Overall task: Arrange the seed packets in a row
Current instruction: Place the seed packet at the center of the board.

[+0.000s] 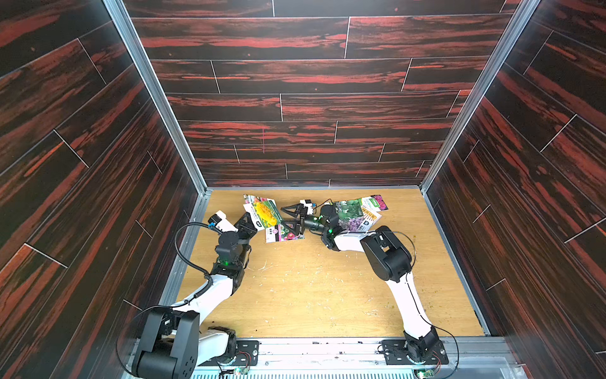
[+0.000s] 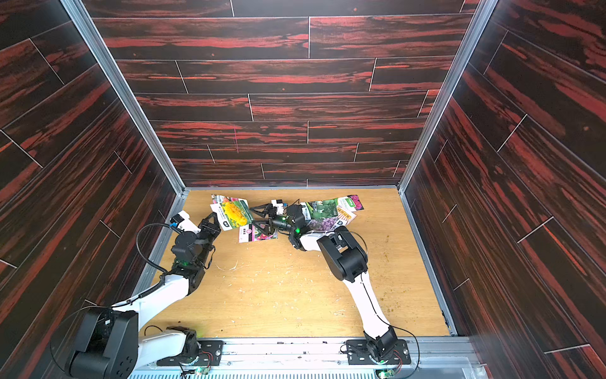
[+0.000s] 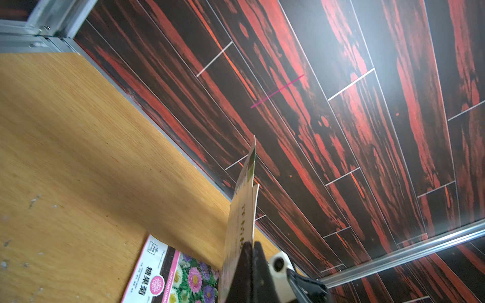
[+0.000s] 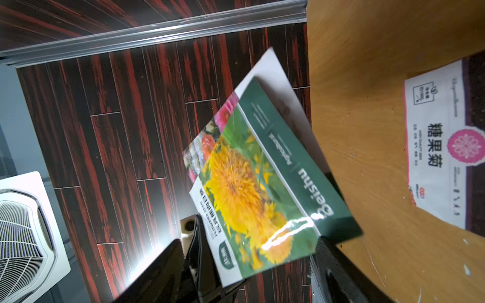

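- Along the far edge of the table (image 1: pixel 311 288), close under the back wall, the seed packets sit in two clusters, and the right gripper (image 1: pixel 290 217) reaches into the gap between them
- Left gripper (image 1: pixel 251 222) is clenched on the near-left corner of the yellow-flower packet (image 1: pixel 265 212) and holds it tilted up off the wood; the left wrist view shows the paper edge-on between pinched jaws
- A mixed-flower packet (image 1: pixel 255 199) shows behind the yellow one, its far edge sticking out toward the wall; I cannot tell whether the same pinch holds it
- Right gripper's jaws stand spread wide with nothing gripped, tips just beside the right edge of the yellow-flower packet
- Pink-banded packet (image 1: pixel 282 234) lies flat below that gripper, and from above its far-left corner is covered by the raised packet's lower edge
- Green-gourd packet (image 1: pixel 351 207), purple-flower packet (image 1: pixel 353 224), orange packet (image 1: pixel 372 215) and magenta packet (image 1: pixel 377 200) overlap in a heap at the far right, partly hidden by the right wrist
- Bare scuffed wood stretches across the whole near half; a strip also lies open between the heap and the right rail, while the left arm sits close to the left rail
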Tool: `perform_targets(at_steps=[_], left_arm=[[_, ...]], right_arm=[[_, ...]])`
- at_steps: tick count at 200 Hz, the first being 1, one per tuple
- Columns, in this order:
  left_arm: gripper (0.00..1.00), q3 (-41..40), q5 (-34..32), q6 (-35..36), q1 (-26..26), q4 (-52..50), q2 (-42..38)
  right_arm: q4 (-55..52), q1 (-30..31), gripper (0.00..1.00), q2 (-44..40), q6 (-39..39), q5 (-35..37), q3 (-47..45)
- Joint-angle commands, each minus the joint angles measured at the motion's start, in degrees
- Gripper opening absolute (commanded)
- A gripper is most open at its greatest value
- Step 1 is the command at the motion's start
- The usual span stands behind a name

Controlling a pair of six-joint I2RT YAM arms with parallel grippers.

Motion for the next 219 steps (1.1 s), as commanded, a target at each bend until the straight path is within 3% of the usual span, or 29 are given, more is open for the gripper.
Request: perform_targets(at_steps=[1,99,148,195,219], left_arm=[[0.0,-0.07,-0.33,1.12,-0.53,1.44,0.12],[0.0,1.75,-3.01,2.88,-1.15,1.05,2.67],[0.0,3.43,-2.62,3.7,-2.78,2.1,5.34],[0.0,3.11,-2.13,3.88,-5.06,2.2,5.84],[0.0,2.23,-2.21,3.97,-5.84,2.17,5.56]], right_arm=[[0.91,0.14,0.81,1.94,0.53,0.29,1.62],[3.47,1.41,0.8,-1.68,4.83,-1.43,-3.44],[2.84,2.86,0.79,0.7,8.27,-2.21,0.47],[2.23,2.75,0.59,0.11,5.96,0.28,1.79],[3.14,2.36,0.41,0.09,5.55,1.44,1.23]])
